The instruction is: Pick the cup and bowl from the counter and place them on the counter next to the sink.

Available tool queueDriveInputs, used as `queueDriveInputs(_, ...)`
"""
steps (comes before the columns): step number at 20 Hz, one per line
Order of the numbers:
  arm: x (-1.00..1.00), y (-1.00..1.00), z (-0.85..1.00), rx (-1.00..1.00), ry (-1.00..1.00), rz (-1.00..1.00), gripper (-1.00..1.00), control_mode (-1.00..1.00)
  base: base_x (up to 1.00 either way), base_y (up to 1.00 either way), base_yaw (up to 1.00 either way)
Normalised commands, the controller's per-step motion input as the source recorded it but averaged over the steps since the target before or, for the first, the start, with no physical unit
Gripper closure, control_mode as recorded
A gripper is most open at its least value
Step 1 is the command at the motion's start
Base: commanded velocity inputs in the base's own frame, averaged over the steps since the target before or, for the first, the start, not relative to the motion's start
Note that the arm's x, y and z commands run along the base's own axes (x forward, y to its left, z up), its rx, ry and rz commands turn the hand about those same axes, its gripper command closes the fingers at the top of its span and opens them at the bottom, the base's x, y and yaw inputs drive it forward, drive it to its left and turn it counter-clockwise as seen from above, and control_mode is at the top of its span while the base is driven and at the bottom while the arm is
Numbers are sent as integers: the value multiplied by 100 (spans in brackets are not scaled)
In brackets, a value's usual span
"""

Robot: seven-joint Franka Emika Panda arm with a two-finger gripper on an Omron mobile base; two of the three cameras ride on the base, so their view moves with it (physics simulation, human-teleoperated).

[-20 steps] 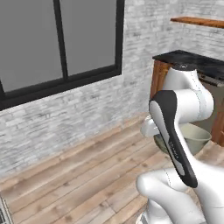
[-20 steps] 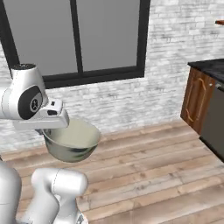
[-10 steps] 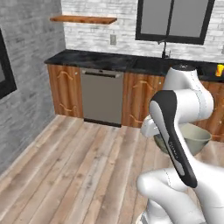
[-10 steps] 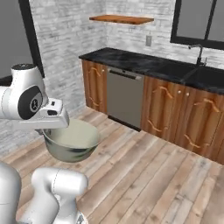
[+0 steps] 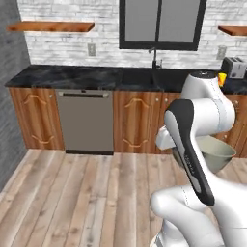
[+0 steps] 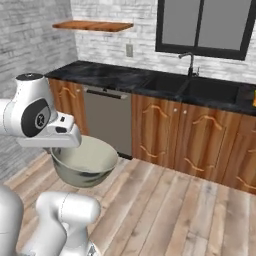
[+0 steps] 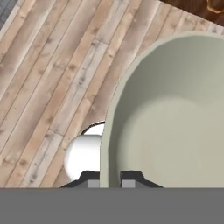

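The cream-white bowl hangs over the wooden floor, and my gripper is shut on its rim, one finger inside and one outside. In the base views the bowl sits just below my hand, in front of the arm. The small yellow cup stands on the black counter at the far right, beside a silver toaster. The dark sink with its thin faucet lies in the counter under the window.
A grey dishwasher front sits under the counter left of the sink, among wooden cabinet doors. Wooden shelves hang on the brick wall. Open plank floor lies between me and the cabinets.
The whole picture has swung: a windowed brick wall a second ago, the counter with the sink ahead now, so the base has turned. The bowl has stayed in my gripper.
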Motion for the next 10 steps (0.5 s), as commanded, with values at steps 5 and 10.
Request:
queueDriveInputs(5,0,0,0,0,0,0,100,100,67,81,-1)
queueDriveInputs(10,0,0,0,0,0,0,100,100,96,60,-3)
